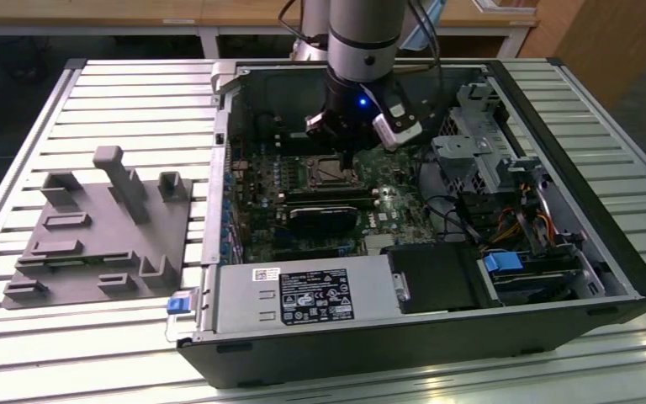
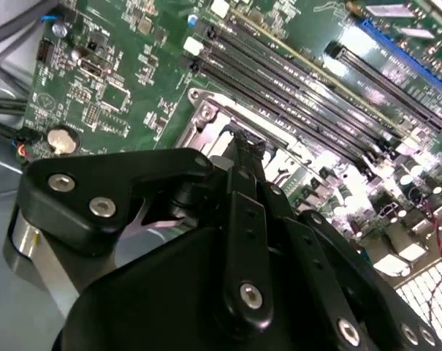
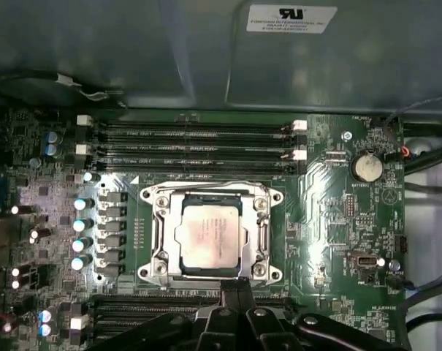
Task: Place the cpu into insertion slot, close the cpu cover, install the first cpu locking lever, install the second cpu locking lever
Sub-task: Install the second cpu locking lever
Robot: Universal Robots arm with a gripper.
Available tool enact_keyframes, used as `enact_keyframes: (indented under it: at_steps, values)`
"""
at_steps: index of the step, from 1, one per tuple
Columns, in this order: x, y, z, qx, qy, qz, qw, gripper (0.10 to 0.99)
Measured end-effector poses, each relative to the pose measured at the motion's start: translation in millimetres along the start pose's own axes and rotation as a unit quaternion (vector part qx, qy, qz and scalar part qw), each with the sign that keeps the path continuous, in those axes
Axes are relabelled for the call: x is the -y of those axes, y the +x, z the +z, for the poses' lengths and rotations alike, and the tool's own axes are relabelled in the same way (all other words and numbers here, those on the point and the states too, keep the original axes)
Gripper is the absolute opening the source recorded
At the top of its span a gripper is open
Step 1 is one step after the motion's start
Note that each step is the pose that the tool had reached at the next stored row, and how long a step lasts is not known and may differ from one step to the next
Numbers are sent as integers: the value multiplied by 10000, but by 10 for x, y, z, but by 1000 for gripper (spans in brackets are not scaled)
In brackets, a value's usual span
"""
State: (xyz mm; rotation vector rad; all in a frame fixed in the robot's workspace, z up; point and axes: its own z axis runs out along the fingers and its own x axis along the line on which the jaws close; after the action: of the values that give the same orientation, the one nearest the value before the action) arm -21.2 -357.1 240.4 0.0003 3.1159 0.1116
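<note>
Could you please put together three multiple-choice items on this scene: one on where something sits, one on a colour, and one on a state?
1. Where is the cpu?
A. on the grey fixture outside the case
B. in the insertion slot
C. held up by the gripper

2. What colour is the motherboard?
A. green
B. red
C. white

3. How does the cpu cover lie?
A. standing upright
B. removed from the board
C. down flat around the chip

Answers: 1 B, the first wrist view shows the chip seated in the socket. 2 A, both wrist views show a green board. 3 C, the silver frame lies flat, framing the chip.
</note>
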Motion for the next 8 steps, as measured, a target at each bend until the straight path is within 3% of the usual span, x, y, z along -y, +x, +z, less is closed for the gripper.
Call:
enact_keyframes:
  at_steps: [2, 3, 6, 7, 8]
  values:
    - [5, 1, 6, 0, -43, 1, 10000, 106]
    - [6, 3, 7, 0, -103, 2, 9999, 106]
    - [15, 6, 8, 1, -377, 9, 9993, 106]
    - [25, 7, 8, 0, -445, 10, 9990, 106]
    - [38, 7, 11, 0, -482, 11, 9988, 106]
